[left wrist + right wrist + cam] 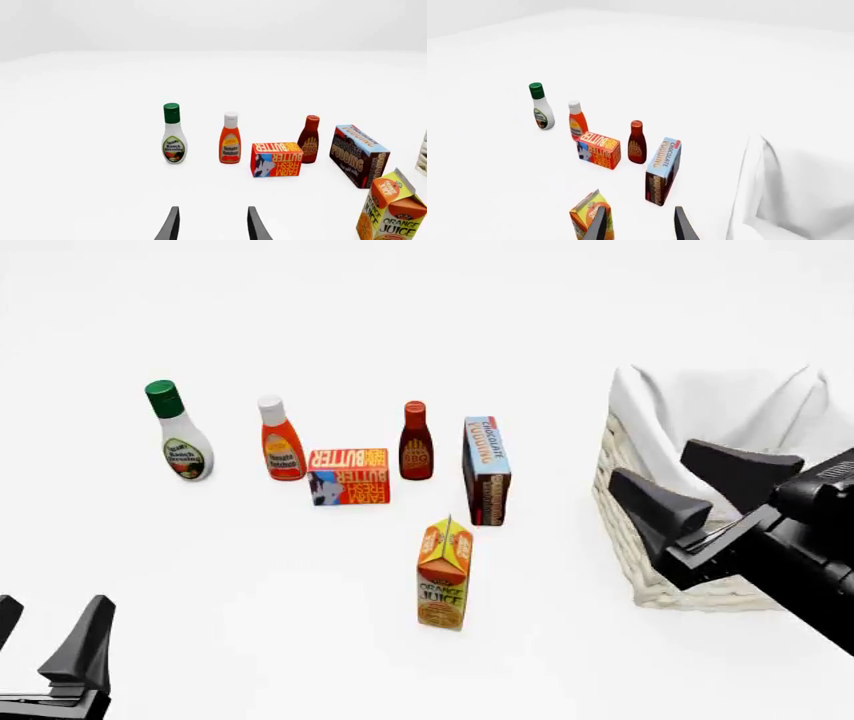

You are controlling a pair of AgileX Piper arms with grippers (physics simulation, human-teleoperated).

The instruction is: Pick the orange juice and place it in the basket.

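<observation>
1. Six groceries stand on the white surface (400,300), none yet lifted. The juice (445,575) stands upright and alone, nearest the arms, at about 6 o'clock from the rest of the group.
2. Behind it runs a loose row: a ranch bottle (178,432) at 10 o'clock from the juice, then ketchup (279,440), a butter box (348,476), a dark sauce bottle (416,442) and a pudding box (487,471) at about 12 o'clock. The pudding box is near the juice but apart from it.
3. The basket (627,530) sits at 3 o'clock from the juice, well apart, its cloth liner folded over the rim.
4. The right hand (694,485) hangs in front of the basket with its fingers spread wide and nothing between them. Its wrist view looks out across the table, with the juice off at the lower left, so it is not yet aimed there for the pick.
5. The left hand (47,635) sits low at 8 o'clock from the juice, fingers also apart and empty, seemingly parked out of the way.
6. Judging by the layout, the right arm suits the job, being on the basket's side.
</observation>
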